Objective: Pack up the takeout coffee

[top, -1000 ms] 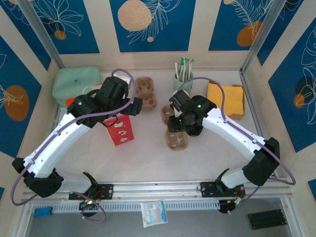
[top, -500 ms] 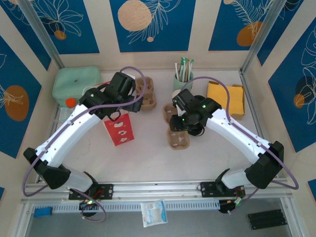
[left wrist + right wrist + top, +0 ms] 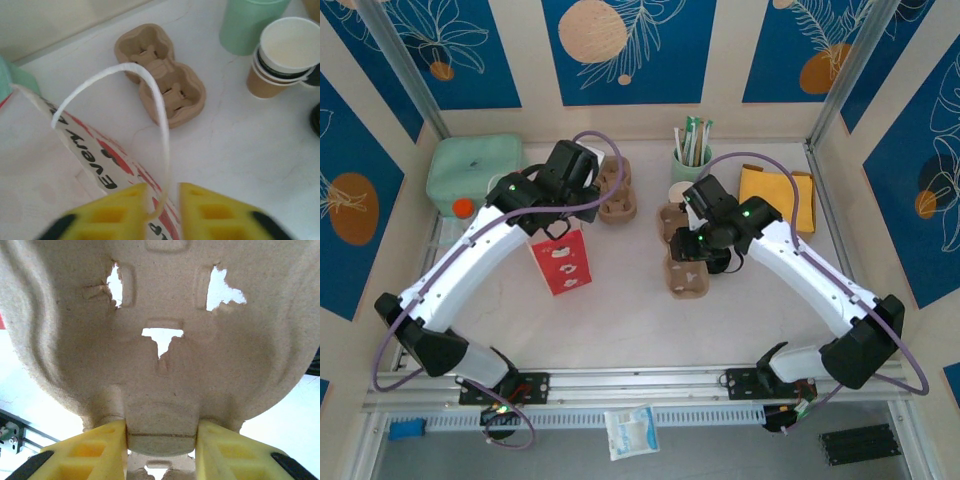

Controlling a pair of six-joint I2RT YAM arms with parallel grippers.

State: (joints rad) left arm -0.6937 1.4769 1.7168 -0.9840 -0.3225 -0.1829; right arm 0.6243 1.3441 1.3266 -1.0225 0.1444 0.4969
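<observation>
Takeout coffee is the thing I cannot place with certainty. A black round shape (image 3: 723, 264) lies on the counter (image 3: 620, 320) just under the right arm (image 3: 790, 255), mostly covered by it, and I cannot tell whether it is the lidded cup or some loose lids. Right beside this shape, the right fingers (image 3: 107, 447) are narrow and clamp the middle of a pulp cup carrier (image 3: 160, 340). The wrist view looks along the carrier's moulded surface. Further to the left stands the red paper bag (image 3: 561, 262). The left fingers (image 3: 135, 202) are almost together and pinch its white handle cord (image 3: 122, 66), which rises in a loop above them. Behind the bag a second carrier (image 3: 160, 75) lies flat on the counter, and the stack of lidless cups (image 3: 285, 55) and a green cup (image 3: 250, 25) are near it. I judge that the work is in the preparing step: the bag is held by its handle and the carrier is in hand, but nothing is packed yet. The next move probably calls for the carrier to lie flat and free, so that the right fingers can let go of it and take the coffee upright by its wall. Meanwhile the left side must hold the mouth of the bag open.
</observation>
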